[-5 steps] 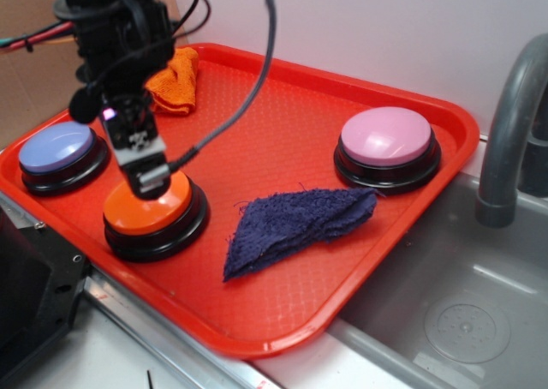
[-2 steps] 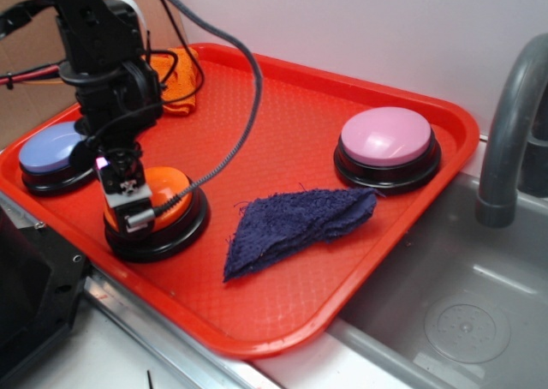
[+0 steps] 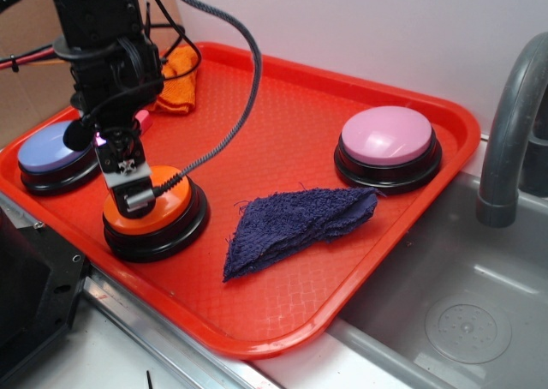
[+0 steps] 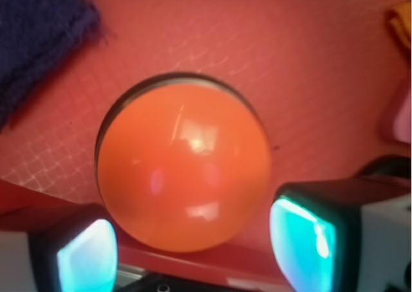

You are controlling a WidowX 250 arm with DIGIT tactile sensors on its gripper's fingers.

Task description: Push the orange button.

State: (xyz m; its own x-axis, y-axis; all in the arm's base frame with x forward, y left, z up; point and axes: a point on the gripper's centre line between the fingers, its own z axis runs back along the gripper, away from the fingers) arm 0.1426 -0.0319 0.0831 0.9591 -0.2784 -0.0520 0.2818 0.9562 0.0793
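**Fingers down over the orange button**

The orange button (image 3: 156, 209) sits at the near left corner of the red tray (image 3: 282, 132), its glossy dome on a black round base. The gripper (image 3: 128, 192) hangs right over it from the arm above, pointing almost straight down, and from the outside view its tip looks to be at the dome's left part, near the middle, touching or just off it; I cannot tell which. In the wrist view the dome (image 4: 183, 166) fills the middle of the picture, with the two fingers (image 4: 302, 240) glowing teal at the bottom corners, one on each side of it. They stand wide apart and hold nothing, which makes sense: a push needs no grasp, only the tool brought down onto the dome.

The other things are out of the way. The pale blue button (image 3: 56, 153) is just beside the orange one, further left and back, so a push aimed a little off could land there instead. The pink button (image 3: 387, 145) is well apart at the far right. A dark blue cloth (image 3: 295, 226) lies crumpled between the buttons, near the orange one but not touching it, and an orange cloth (image 3: 175, 80) is bunched at the tray's back edge behind the arm.

I would judge the press to be at or very close to contact.
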